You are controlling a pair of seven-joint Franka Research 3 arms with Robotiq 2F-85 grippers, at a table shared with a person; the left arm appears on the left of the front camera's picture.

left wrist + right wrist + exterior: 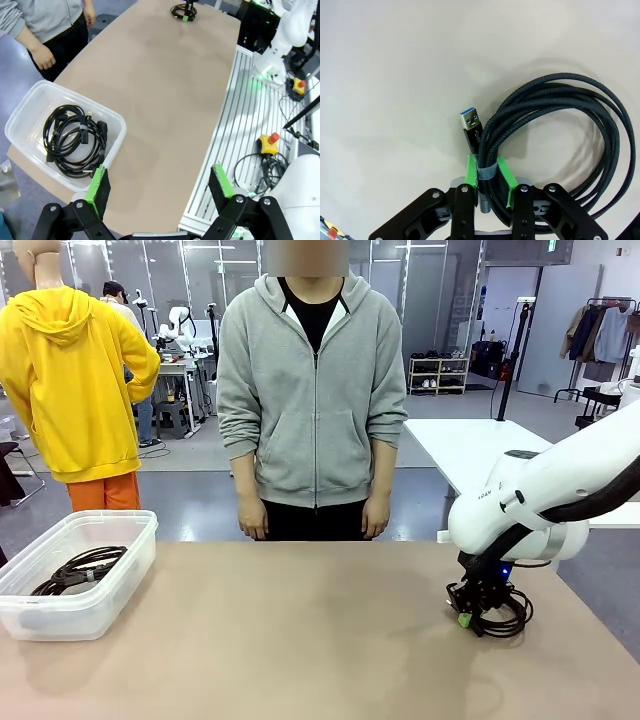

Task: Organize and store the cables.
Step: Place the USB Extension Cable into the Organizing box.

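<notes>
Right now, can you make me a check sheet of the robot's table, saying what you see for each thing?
Surface: tan table, bare between the bin and the right arm.
Job's things: coiled cable on the table at the robot's right; more coiled cables in the clear plastic bin at its left.
Clutter: nothing seen.
Grippers: right gripper shut on the coiled cable at its strap; left gripper open, above the table edge near the bin.
Cables: USB plug sticks out beside the right gripper's pads.
Surroundings: person in a grey hoodie stands at the far side, hands down.
</notes>
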